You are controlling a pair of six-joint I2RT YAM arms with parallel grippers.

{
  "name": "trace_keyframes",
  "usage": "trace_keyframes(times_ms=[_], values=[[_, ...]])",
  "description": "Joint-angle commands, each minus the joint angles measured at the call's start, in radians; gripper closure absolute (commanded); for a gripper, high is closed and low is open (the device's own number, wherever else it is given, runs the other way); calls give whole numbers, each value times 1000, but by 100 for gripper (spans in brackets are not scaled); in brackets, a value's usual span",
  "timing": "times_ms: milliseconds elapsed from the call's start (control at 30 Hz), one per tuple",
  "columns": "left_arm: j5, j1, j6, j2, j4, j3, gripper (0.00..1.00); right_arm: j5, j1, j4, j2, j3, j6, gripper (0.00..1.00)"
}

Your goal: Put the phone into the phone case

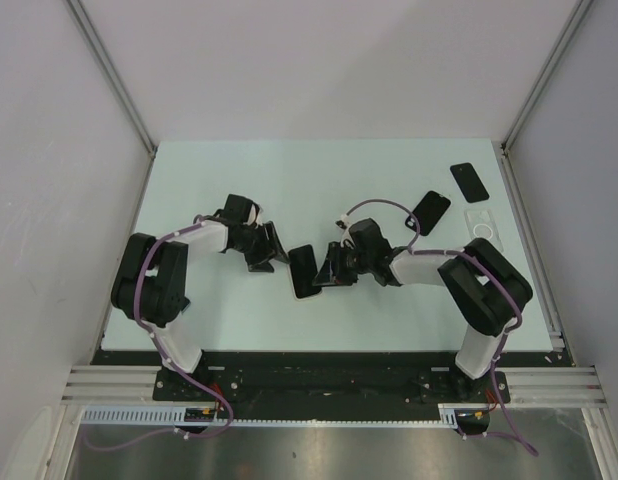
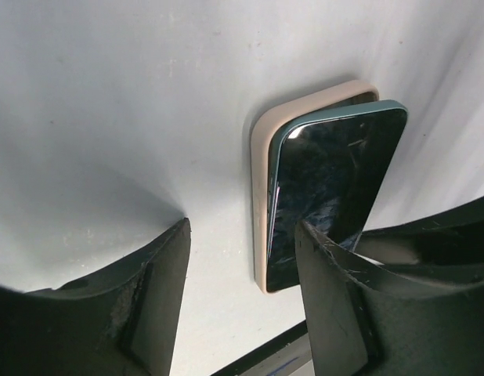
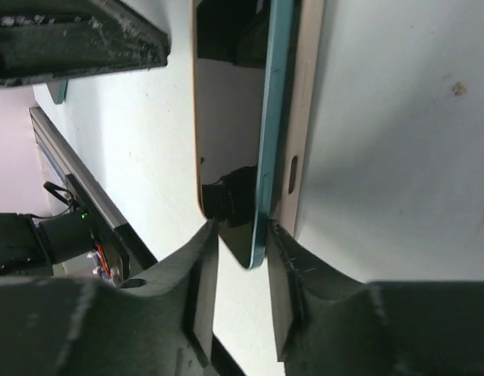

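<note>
On the table are three phones, two phone cases and two robot arms.

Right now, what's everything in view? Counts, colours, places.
phone: 1, teal frame and dark screen, table centre, skewed in the phone case, not seated
phone case: 1, beige, under that phone
spare phones: 2, black, far right of table
clear case: 1, transparent, beside the spare phones
table: 1, pale
walls: pale grey, three sides
left tool: 1, black, open, left of phone
right tool: 1, black, straddling the phone's corner, contact unclear
</note>
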Motion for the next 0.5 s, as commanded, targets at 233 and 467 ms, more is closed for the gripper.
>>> trace_keyframes(times_ms=[233, 467], values=[[44, -4, -2, 29, 67, 18, 43, 158, -21, -225, -126, 76, -43, 67], [-217, -2, 3, 22, -77, 80, 80, 377, -9, -292, -47, 174, -107, 91]])
